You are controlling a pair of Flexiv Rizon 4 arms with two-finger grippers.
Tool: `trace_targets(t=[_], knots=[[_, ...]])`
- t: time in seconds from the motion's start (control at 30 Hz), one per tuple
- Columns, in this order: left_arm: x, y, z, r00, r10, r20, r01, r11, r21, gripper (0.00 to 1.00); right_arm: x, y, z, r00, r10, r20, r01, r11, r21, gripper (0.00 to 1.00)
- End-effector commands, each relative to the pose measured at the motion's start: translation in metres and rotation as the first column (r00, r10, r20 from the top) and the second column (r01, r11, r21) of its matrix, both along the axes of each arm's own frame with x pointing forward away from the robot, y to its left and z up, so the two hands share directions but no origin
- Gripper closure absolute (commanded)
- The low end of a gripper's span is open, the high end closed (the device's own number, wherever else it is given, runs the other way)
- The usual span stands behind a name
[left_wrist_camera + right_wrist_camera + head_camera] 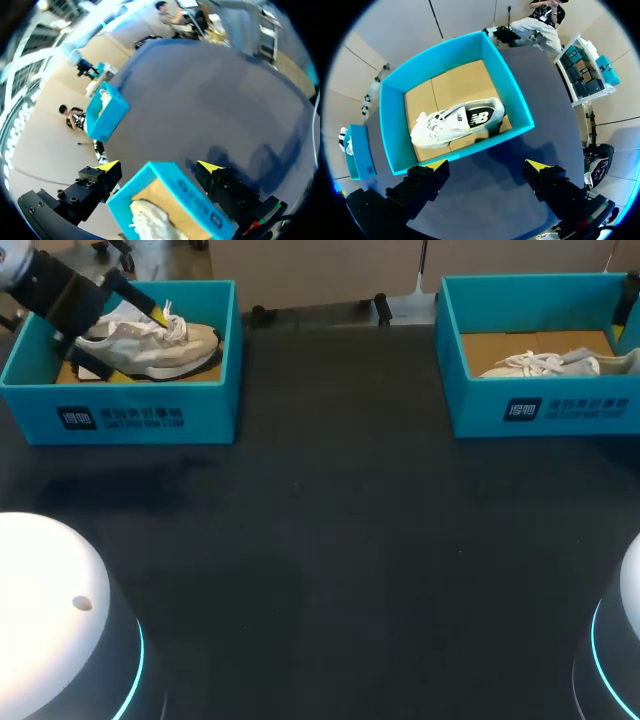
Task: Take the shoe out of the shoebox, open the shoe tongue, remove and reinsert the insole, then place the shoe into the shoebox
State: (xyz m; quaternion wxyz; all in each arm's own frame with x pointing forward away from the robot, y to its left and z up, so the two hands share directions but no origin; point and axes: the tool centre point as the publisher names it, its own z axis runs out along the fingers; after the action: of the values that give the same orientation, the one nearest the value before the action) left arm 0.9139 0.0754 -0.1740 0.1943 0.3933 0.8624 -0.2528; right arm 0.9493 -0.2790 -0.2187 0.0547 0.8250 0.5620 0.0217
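Our left jaws stand wide open: the yellow fingertips (108, 165) are far apart & grip nothing. In the wrist view a corner of the left shoebox (190, 197) sits btw them, w/ the grey shoe (147, 220) just under, on the box's cardboard floor. In the head view one tip is right at that shoe's laces; whether it touches them we can't tell. The left arm (60, 292) comes in over the box's far left corner. The grey shoe stands on its sole inside the box, toe to the right. A yellow patch (122, 376) shows at its near side; what it is we can't tell.

Our right jaws are wide open too & hold nothing. In the wrist view the right shoebox (394, 127) lies ahead of them, clear of both tips. The white shoe (457, 120) stands on its sole in it, on the cardboard floor, laces toward the left, heel toward the right, close to the box's near wall. In the head view only a dark bit of the right arm (628, 298) shows, at the box's far right corner.

Both boxes are open-topped & sit on the dark desk (330, 540), one far left, one far right, well apart.
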Motion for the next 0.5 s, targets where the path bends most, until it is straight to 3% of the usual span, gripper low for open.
trace_targets(t=[0.03, 0.13, 0.2, 0.5], knots=[[0.013, 0.013, 0.012, 0.940, -0.311, 0.144, 0.231, 0.885, 0.405, 0.00, 0.000, 0.000, 0.000, 1.000, 0.000, 0.001, 0.000, 1.000, 0.000, 0.00], [0.029, 0.025, 0.017, 0.914, -0.363, 0.184, 0.228, 0.831, 0.507, 0.00, 0.000, 0.000, 0.000, 1.000, 0.000, 0.001, 0.000, 1.000, 0.000, 0.00], [0.036, 0.031, 0.023, 0.901, -0.395, 0.180, 0.215, 0.766, 0.606, 0.00, 0.000, 0.000, 0.000, 1.000, 0.000, 0.001, 0.000, 1.000, 0.000, 0.00], [0.036, 0.031, 0.023, 0.901, -0.395, 0.180, 0.215, 0.766, 0.606, 0.00, 0.000, 0.000, 0.000, 1.000, 0.000, 0.001, 0.000, 1.000, 0.000, 0.00]])
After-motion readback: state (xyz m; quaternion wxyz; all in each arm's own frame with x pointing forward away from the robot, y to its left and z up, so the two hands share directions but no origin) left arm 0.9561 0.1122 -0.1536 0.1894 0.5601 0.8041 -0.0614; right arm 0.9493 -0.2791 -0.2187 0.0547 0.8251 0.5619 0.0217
